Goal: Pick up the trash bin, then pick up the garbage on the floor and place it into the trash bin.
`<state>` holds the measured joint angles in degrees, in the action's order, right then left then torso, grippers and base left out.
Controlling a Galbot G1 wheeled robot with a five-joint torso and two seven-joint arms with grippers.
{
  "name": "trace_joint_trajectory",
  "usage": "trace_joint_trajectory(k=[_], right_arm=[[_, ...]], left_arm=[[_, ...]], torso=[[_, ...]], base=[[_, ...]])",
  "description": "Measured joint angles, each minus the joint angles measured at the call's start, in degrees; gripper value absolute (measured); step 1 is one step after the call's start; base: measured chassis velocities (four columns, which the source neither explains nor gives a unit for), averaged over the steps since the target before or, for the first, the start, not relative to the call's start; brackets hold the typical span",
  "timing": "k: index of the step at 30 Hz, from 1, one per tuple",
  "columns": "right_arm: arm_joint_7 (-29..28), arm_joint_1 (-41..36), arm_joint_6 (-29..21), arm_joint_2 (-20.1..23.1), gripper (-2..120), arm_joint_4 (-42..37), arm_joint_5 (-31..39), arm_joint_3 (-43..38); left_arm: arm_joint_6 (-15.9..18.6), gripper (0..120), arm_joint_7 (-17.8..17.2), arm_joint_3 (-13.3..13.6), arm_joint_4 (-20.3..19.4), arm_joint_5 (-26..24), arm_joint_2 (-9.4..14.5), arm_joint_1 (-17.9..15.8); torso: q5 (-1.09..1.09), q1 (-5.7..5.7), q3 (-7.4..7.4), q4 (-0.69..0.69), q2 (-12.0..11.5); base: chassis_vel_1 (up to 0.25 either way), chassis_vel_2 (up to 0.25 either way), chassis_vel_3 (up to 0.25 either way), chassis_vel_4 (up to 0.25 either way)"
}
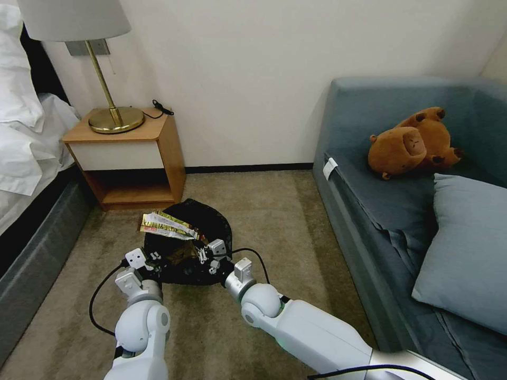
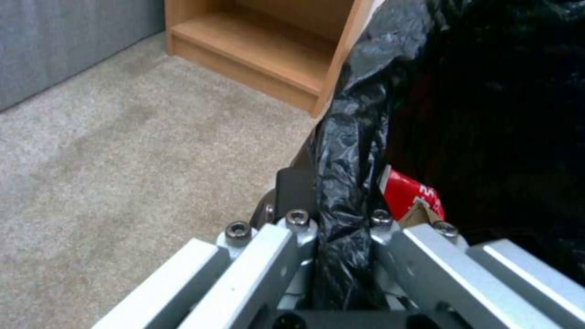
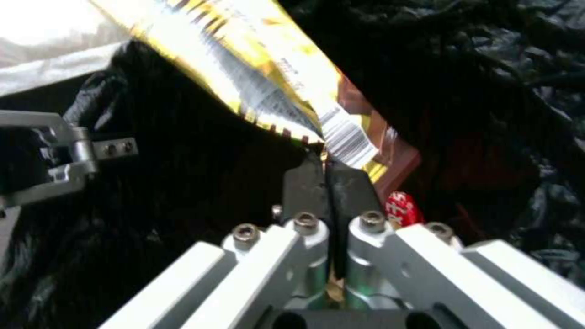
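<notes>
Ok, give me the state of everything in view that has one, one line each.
left gripper: shut on the bin's black bag rim.
right gripper: shut on the yellow wrapper, over the bin.
trash bin: open-topped, red wrapper inside.
bedside cabinet: lower shelf open.

We see a plain cream wall (image 1: 253, 79) meeting a beige carpet (image 1: 253, 200) along a dark skirting board (image 1: 248, 168). At the left stands a wooden nightstand (image 1: 132, 158) with an open lower shelf; a brass lamp (image 1: 108, 100) with a pale shade rests on its top, near the middle. Beside it lies a bed with white linen (image 1: 26, 132). At the right, a blue-grey sofa (image 1: 380, 200) carries a pale blue cushion (image 1: 467, 248) and a brown plush animal (image 1: 414, 142).
</notes>
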<state>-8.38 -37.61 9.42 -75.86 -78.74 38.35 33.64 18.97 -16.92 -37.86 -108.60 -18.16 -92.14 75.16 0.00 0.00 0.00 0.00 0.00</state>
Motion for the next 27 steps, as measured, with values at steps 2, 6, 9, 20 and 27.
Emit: trace_joint_trajectory(k=[2,6,9,20,27], right_arm=[[-0.1,-0.1,-0.3,0.2,11,0.0,-0.2,0.0],[-0.1,-0.2,-0.6,0.6,25,-0.5,-0.6,-0.2],[-0.1,-0.3,-0.7,0.7,30,-0.6,-0.7,-0.3],[-0.1,-0.6,-0.9,1.0,75,-1.1,-2.7,-0.8],[-0.1,-0.6,-0.7,0.7,98,-1.2,-3.3,-1.2]], left_arm=[[0.0,1,0.0,0.0,0.0,0.1,0.0,0.1],[-0.1,1,0.0,0.1,0.0,0.3,0.0,0.2],[-0.1,1,0.0,0.1,-0.1,0.4,0.0,0.2],[-0.1,1,-0.1,0.2,-0.2,0.6,0.0,0.3],[-0.1,1,-0.1,0.1,-0.1,0.5,0.0,0.3]], torso=[[-0.01,0.0,0.0,0.0,0.0],[0.0,0.0,0.0,0.0,0.0],[0.0,0.0,0.0,0.0,0.0],[0.0,0.0,0.0,0.0,0.0],[0.0,0.0,0.0,0.0,0.0]], base=[[0.0,0.0,0.0,0.0],[0.0,0.0,0.0,0.0],[0.0,0.0,0.0,0.0],[0.0,0.0,0.0,0.0],[0.0,0.0,0.0,0.0]])
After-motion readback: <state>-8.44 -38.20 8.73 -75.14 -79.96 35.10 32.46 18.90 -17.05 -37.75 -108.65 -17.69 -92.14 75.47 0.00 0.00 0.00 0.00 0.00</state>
